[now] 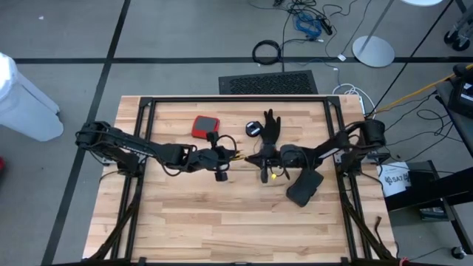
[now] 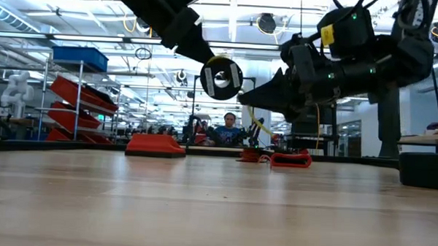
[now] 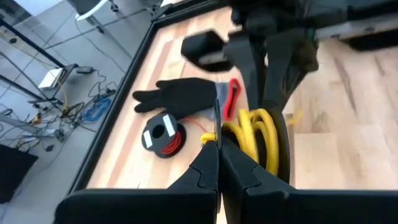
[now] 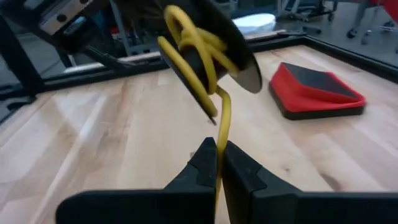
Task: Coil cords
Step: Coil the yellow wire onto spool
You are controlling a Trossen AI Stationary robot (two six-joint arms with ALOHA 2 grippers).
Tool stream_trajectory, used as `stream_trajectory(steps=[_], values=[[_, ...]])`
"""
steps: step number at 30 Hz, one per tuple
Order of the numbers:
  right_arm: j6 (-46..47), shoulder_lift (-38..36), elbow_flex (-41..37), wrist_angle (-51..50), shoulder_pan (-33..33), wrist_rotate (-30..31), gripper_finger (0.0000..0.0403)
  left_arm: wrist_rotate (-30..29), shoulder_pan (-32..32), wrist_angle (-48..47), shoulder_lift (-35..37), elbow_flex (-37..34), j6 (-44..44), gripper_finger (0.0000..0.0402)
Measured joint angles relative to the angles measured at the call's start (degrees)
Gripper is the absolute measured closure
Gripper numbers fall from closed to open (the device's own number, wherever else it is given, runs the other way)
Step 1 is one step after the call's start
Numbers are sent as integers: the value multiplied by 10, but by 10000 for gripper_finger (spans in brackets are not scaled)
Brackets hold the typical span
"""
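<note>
left gripper [image 1: 235, 156] pinched shut on the small round black reel [image 2: 221, 77] wound with thin yellow cord [image 4: 198, 56], held above mid-table | right gripper [image 4: 219, 163] clamped on the yellow cord's free end just below the reel | red-orange cord on its black reel [image 3: 163, 135] lying beside black glove [image 3: 180, 96]

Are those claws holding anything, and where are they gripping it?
Right claw pinches the yellow cord just below its reel; left claw grips the reel's edge.
</note>
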State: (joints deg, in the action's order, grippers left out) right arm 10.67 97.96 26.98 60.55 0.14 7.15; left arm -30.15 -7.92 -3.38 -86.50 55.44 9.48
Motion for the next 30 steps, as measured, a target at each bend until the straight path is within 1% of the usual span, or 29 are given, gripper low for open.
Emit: stream_trajectory(steps=[5,9,12,16,18,22,23,30], values=[[-10,-49,0,-59,10,4,403,-25,0,-15,0,-5,0,401],[-20,-77,0,-79,20,19,403,-30,1,-19,-4,-5,0,401],[-21,-87,2,-80,22,21,403,-30,1,-18,-5,-5,0,401],[-15,-87,21,-97,22,19,403,-52,3,-6,-15,-6,1,401],[-17,-87,33,-108,22,19,403,-58,6,9,-21,-6,3,401],[-22,-87,57,-121,22,37,403,-105,15,45,-38,-6,5,401],[-24,-87,64,-128,22,41,402,-110,18,61,-43,-6,10,401],[-43,-85,93,-145,22,95,402,-148,31,158,-71,-6,15,401]])
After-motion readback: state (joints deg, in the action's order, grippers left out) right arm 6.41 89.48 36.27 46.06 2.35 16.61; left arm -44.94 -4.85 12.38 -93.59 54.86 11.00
